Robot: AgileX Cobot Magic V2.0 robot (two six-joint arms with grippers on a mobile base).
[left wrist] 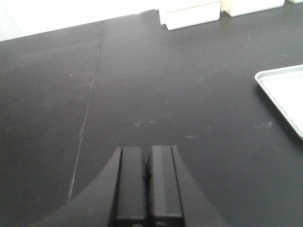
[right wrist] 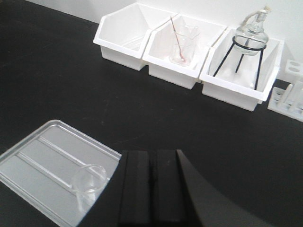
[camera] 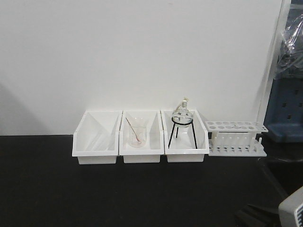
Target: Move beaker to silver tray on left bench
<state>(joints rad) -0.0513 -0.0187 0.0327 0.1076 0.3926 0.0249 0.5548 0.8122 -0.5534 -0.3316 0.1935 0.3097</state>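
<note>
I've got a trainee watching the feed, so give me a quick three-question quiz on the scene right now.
1. True or false: the beaker rests on the silver tray.
2. Which white bin holds the flask on the black wire stand? A left, B middle, C right.
3. Fill in: the fingers of the right gripper are ____.

Key: 1 true. 2 C, seen from the front view. 3 shut, holding nothing.
</note>
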